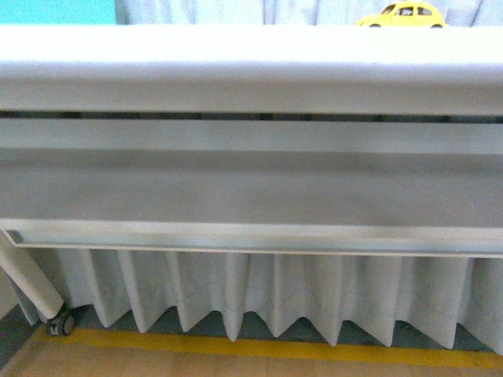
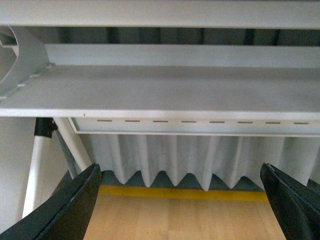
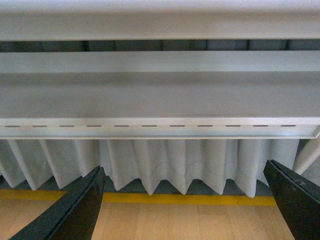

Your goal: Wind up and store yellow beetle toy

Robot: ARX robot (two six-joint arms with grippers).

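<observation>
Yellow beetle toy (image 1: 402, 16) sits on top of the table (image 1: 251, 78), over toward my right side. Only its upper body shows above the pale front edge in the front view, and neither wrist camera sees it.

My left gripper (image 2: 180, 172) and right gripper (image 3: 184, 170) both hang below the tabletop, black fingers (image 2: 75, 205) spread wide with nothing between them.

The danger, as I judge it, lies in the climb. Either arm rising straight up could strike the grey rail (image 3: 160, 95) under the table or catch its lip. Once I am up there, the toy stands on wheels, so a glancing finger could send it rolling away or off an edge. My reach is also half blind, since so little of the toy shows.

Beneath the table hangs a pleated white curtain (image 1: 259, 290). On the wooden floor (image 2: 175, 220) runs a yellow line (image 1: 259, 345), and a table leg (image 1: 31, 283) ends in a caster (image 1: 61, 322).
</observation>
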